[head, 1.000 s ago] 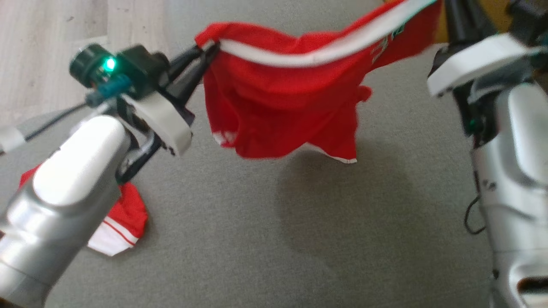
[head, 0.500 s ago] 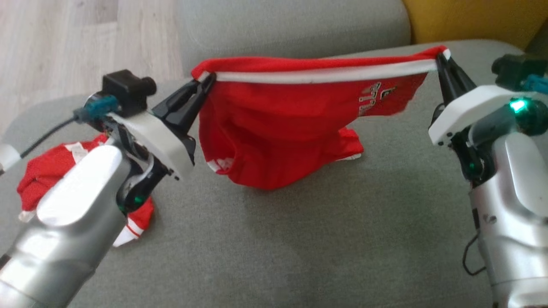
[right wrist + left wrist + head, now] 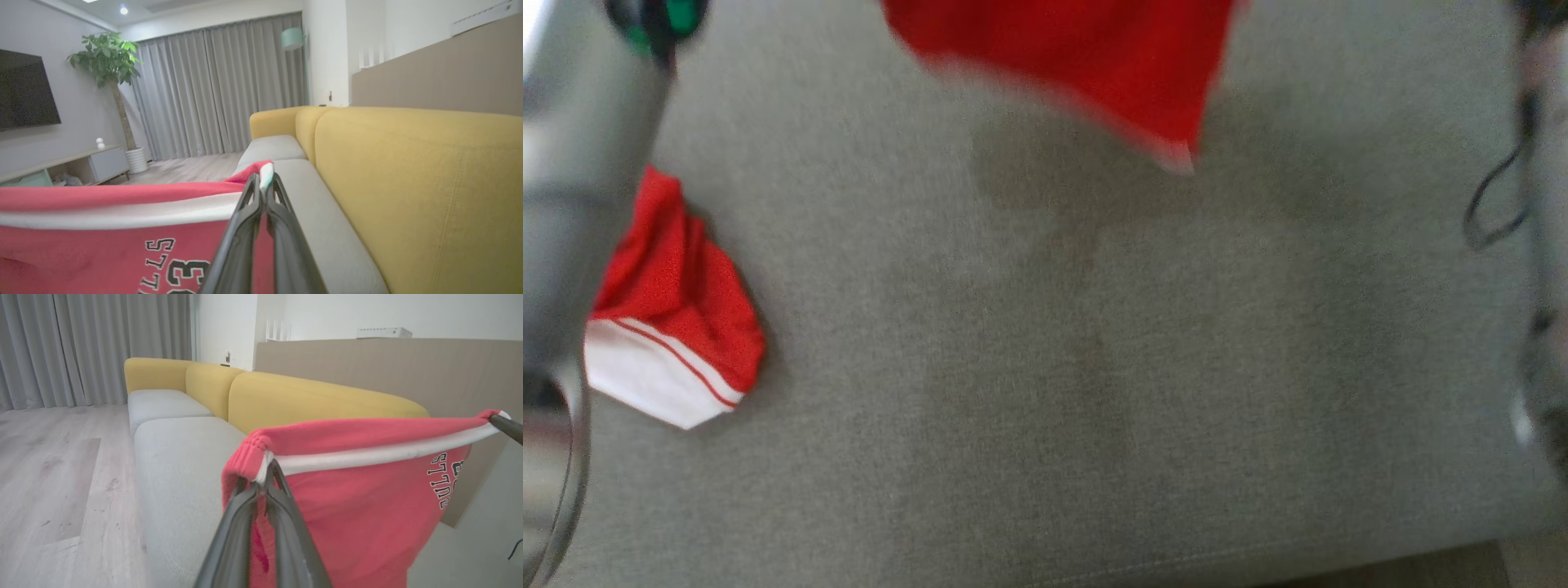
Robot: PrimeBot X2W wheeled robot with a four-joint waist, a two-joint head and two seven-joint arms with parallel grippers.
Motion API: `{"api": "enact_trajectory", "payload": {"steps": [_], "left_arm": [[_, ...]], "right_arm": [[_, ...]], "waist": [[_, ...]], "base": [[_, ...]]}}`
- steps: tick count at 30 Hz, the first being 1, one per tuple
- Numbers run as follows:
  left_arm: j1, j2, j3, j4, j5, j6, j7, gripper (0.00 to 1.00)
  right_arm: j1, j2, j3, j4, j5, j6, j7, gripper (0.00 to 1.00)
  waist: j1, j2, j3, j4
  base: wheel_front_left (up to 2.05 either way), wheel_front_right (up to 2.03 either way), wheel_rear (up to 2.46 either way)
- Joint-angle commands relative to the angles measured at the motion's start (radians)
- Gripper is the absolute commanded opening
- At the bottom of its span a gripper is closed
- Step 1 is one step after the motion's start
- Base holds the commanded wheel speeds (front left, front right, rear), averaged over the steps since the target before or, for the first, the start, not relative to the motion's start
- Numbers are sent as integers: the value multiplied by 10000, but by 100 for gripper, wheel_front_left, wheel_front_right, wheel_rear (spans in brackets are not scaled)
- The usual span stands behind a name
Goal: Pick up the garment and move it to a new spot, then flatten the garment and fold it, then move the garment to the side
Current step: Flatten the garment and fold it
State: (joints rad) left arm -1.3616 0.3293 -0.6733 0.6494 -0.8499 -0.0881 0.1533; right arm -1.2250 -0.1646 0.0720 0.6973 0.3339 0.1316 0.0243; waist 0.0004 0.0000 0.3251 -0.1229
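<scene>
The garment (image 3: 359, 506) is a pair of red shorts with a white band and black lettering. It hangs stretched in the air between my two grippers. My left gripper (image 3: 266, 479) is shut on the bunched end of its white-banded edge. My right gripper (image 3: 264, 188) is shut on the other end of that edge, with the lettered cloth (image 3: 102, 245) hanging to its left. In the blurred head view the garment's lower part (image 3: 1078, 57) hangs at the top, casting a shadow on the cushion. My left forearm (image 3: 572, 188) fills the left edge of that view.
A second red and white garment (image 3: 674, 318) lies crumpled on the grey sofa cushion (image 3: 1054, 367), partly under my left forearm. The yellow backrest (image 3: 408, 183) runs along the sofa. Wood floor (image 3: 53, 477) lies beyond the cushion's side. A cable (image 3: 1490, 204) dangles by my right arm.
The head camera has tilted down toward the cushion's front, so the picture has shifted. The garment stays stretched between both shut grippers.
</scene>
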Motion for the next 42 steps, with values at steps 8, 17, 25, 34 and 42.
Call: {"api": "enact_trajectory", "payload": {"steps": [8, 17, 25, 34, 42], "left_arm": [[-815, -935, 190, 1575, -206, -344, -1414, 0], [2413, -610, -1850, -311, -2236, -422, -608, 0], [4825, 451, -3611, -2178, -2719, -424, -697, 0], [6334, 457, -4099, -2901, -2917, -332, -1209, 0], [7430, 444, -4410, -3813, -2994, 144, -1439, 0]], "right_arm": [[-1006, -307, 24, 2277, -207, -9, -1706, 0], [1149, -880, 1870, 3537, 1057, -9, -227, 0], [3246, -2146, 3766, 2476, 2794, -9, 1299, 0], [4439, -3279, 4839, 1460, 4100, -9, 2445, 0], [5612, -4224, 5286, 629, 5080, -9, 3628, 0]], "waist": [[-4, 0, 770, 255], [-4, 0, 161, 272], [-4, 0, -867, 150], [-4, 0, -1884, -77], [-4, 0, -2685, -423]], "base": [[0, 0, 0], [0, 0, 0], [0, 0, 0], [0, 0, 0], [0, 0, 0]]}}
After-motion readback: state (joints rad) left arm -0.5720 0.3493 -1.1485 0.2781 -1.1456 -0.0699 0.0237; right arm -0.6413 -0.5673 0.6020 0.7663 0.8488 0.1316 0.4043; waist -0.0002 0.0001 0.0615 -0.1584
